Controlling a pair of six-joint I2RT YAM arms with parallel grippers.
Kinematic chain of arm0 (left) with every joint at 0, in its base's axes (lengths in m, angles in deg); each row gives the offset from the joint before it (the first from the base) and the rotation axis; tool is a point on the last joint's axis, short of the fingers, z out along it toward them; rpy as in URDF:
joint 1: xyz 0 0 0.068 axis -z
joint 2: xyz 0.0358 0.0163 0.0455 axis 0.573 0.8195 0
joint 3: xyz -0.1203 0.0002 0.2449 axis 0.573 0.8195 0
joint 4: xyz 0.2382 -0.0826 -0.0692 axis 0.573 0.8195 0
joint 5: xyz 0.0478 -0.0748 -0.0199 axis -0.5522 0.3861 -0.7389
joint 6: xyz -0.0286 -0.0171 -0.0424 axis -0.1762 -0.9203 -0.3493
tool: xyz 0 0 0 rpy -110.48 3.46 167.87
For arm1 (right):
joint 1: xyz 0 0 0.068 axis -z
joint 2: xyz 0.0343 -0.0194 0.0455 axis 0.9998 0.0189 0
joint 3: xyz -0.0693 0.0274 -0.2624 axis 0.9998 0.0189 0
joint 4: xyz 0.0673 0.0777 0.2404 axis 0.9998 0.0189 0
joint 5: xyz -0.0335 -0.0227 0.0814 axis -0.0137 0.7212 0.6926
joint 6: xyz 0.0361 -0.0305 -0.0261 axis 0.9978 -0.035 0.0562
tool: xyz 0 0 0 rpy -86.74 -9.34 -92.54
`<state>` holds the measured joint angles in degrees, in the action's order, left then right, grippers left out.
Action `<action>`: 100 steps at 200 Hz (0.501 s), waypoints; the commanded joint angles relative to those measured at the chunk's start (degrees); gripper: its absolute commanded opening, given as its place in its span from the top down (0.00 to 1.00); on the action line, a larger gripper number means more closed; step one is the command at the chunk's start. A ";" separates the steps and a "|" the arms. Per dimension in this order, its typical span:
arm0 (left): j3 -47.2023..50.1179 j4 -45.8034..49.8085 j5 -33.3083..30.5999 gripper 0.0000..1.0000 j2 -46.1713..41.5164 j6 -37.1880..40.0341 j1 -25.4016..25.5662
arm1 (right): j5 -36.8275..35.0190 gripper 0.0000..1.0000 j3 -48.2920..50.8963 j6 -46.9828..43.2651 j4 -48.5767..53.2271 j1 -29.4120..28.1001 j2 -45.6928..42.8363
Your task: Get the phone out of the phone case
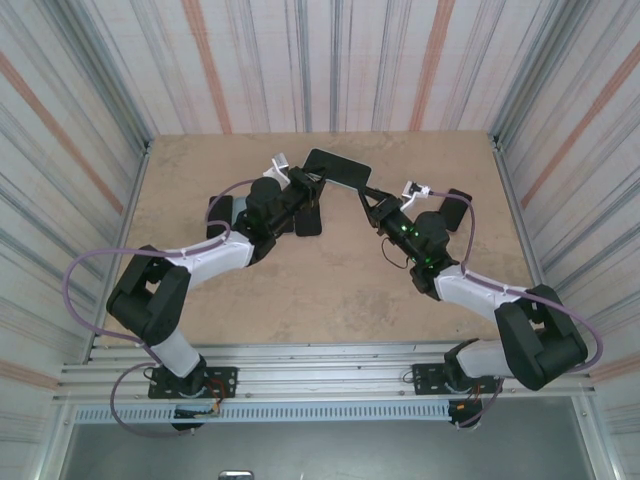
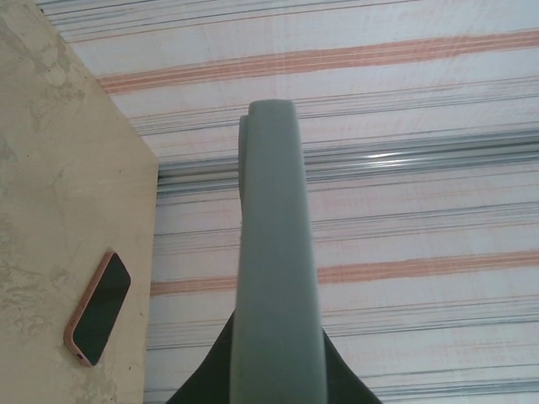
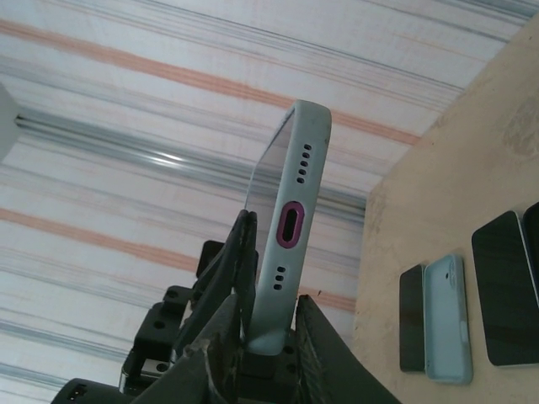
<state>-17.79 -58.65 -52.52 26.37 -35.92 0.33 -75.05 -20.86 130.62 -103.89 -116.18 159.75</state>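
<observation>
The phone in its pale green-grey phone case [image 1: 338, 166] hangs in the air over the far middle of the table, between both arms. My left gripper [image 1: 312, 180] is shut on its left end. In the left wrist view the case's edge [image 2: 274, 252] rises straight up from between the black fingers [image 2: 345, 383]. My right gripper [image 3: 274, 337] is closing on the lower corner of the case [image 3: 299, 185], one finger on each side. The case's bottom edge shows a pink-ringed port [image 3: 291, 225]. The phone's screen side [image 3: 265, 164] is a thin sliver.
On the tan table [image 1: 300, 280] lie other phones: a pink-cased one [image 2: 98, 309], and a black one [image 3: 411, 318], a pale blue one [image 3: 446, 320] and a dark-screened one [image 3: 505, 290] side by side. Dark flat items [image 1: 308, 220] lie under the left arm. Striped walls enclose the table.
</observation>
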 commanded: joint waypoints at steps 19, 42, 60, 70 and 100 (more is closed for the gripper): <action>-2.80 -5.27 1.12 1.00 -1.37 -1.33 -0.36 | 0.86 0.85 -0.52 -0.11 0.93 0.72 1.13; -3.40 -5.77 2.05 1.00 -1.84 -2.37 -0.35 | 1.07 0.88 -0.35 -1.44 0.73 0.90 1.76; -3.82 -5.90 2.64 1.00 -2.34 -3.48 -0.23 | 1.56 0.90 -0.44 -3.27 1.05 0.99 2.15; -4.38 -6.16 3.28 1.00 -2.56 -4.17 -0.18 | 1.47 0.90 -0.22 -3.44 1.27 1.05 2.41; -4.64 -8.13 3.85 1.00 -3.23 -6.34 0.19 | 1.37 0.91 0.87 -3.58 -0.68 1.25 3.79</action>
<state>-18.42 -58.37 -51.64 26.37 -38.56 0.00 -73.68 -20.88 131.04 -107.39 -115.53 161.11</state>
